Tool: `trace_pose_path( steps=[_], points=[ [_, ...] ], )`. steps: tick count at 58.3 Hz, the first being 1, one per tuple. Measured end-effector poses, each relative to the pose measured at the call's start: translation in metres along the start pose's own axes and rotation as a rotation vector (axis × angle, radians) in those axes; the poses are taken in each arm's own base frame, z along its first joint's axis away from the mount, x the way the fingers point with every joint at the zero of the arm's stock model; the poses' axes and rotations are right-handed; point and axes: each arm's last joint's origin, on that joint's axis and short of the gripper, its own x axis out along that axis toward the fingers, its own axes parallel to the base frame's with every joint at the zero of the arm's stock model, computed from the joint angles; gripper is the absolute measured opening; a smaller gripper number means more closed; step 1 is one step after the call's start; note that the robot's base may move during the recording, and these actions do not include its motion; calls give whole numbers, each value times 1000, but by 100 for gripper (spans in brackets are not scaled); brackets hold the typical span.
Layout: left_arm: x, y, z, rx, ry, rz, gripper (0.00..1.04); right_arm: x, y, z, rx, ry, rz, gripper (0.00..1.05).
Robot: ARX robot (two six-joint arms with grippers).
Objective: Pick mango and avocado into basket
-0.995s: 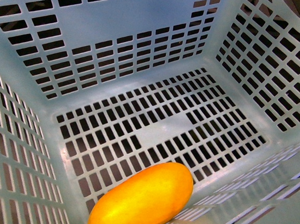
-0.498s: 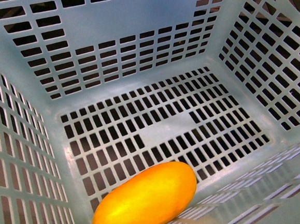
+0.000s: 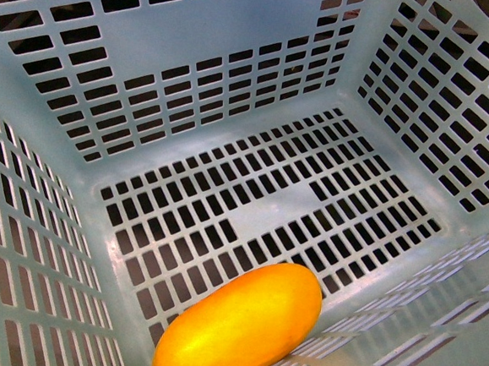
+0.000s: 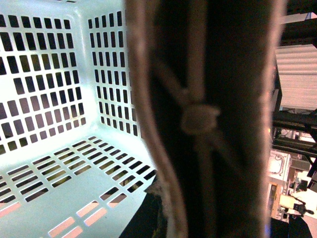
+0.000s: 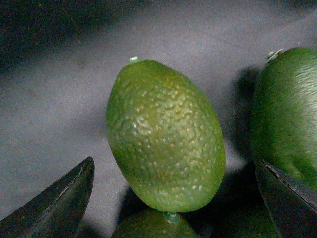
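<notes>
**Right jaws spread around avocado; mango in basket**

The right gripper (image 5: pixel 173 163) has its jaws spread wide. One dark finger (image 5: pixel 59 203) shows on either side of the avocado (image 5: pixel 166 134), and neither touches it. The avocado is egg-shaped with pebbled green skin and lies on a dark surface (image 5: pixel 49 99), outside the basket. A second, darker green fruit (image 5: pixel 287 114) sits just beside it, partly behind the other finger. A third green fruit (image 5: pixel 153 225) touches the avocado's end nearest the camera.

The left gripper's dark fingers show at the bottom of its wrist view, with its jaws apart. A brownish-pink handle (image 4: pixel 208 119) crosses that view close up and blurred, with the basket's white-lit slotted walls behind it.

In the front view the mango (image 3: pixel 237 327) lies on its side on the slotted floor of the light blue basket (image 3: pixel 154 40). It rests against the near wall, close to a corner.
</notes>
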Motion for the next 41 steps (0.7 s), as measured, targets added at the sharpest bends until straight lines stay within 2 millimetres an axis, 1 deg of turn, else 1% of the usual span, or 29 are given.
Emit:
trace_pose_path(
  steps=[10,24,41],
  points=[
    [0,0,0,0,1,0,4,4,3,5,-4,-4,1,96],
    [0,0,0,0,-1,0,4,14,0,0,2,28,-13,96],
    [0,0,0,0,0,0,4,24,1,11,2,21,-12,96]
  ],
)
